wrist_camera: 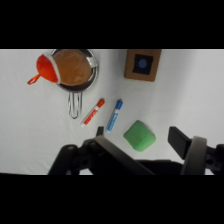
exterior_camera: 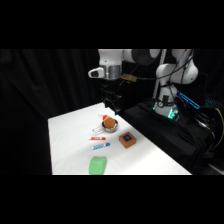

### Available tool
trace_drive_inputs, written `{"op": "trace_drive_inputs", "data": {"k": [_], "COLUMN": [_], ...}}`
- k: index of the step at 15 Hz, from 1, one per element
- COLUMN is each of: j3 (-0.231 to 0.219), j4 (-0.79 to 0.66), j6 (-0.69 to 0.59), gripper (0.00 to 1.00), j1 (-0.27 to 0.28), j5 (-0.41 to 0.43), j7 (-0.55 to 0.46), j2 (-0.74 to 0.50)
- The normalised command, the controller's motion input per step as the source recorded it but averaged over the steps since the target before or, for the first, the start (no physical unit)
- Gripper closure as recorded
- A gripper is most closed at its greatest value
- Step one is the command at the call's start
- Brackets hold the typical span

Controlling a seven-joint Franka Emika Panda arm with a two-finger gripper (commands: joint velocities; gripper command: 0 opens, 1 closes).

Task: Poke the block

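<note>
we are hovering our claw (exterior_camera: 114,107), fingers spread apart and gripping nothing, high at the side view's centre, while the block (exterior_camera: 128,140) is sitting on the white bench (exterior_camera: 70,140), lower right of the metal strainer (exterior_camera: 109,124).

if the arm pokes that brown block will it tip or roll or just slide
The small reddish-brown cube-like block will probably slide: its flat faces rest squarely on the smooth white table. Rolling seems unlikely with square edges. A high poke might tip it.
</note>
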Motion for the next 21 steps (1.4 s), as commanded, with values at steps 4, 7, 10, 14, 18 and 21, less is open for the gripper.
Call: {"op": "trace_drive_inputs", "data": {"k": [4, 7, 10, 14, 18, 21], "j3": [0.030, 0.078, 0.083, 0.066, 0.047, 0.041], "j4": [-0.07, -0.25, -0.31, -0.30, -0.29, -0.31], "j6": [0.04, 0.16, 0.25, 0.26, 0.27, 0.35], "gripper": [0.00, 0.00, 0.27, 0.60, 0.93, 1.00], "j1": [0.003, 0.049, 0.062, 0.048, 0.032, 0.031], "j5": [0.045, 0.048, 0.027, -0.004, -0.018, -0.007], "j7": [0.02, 0.11, 0.18, 0.17, 0.13, 0.10], "j2": [-0.05, -0.17, -0.22, -0.23, -0.16, -0.08]}}
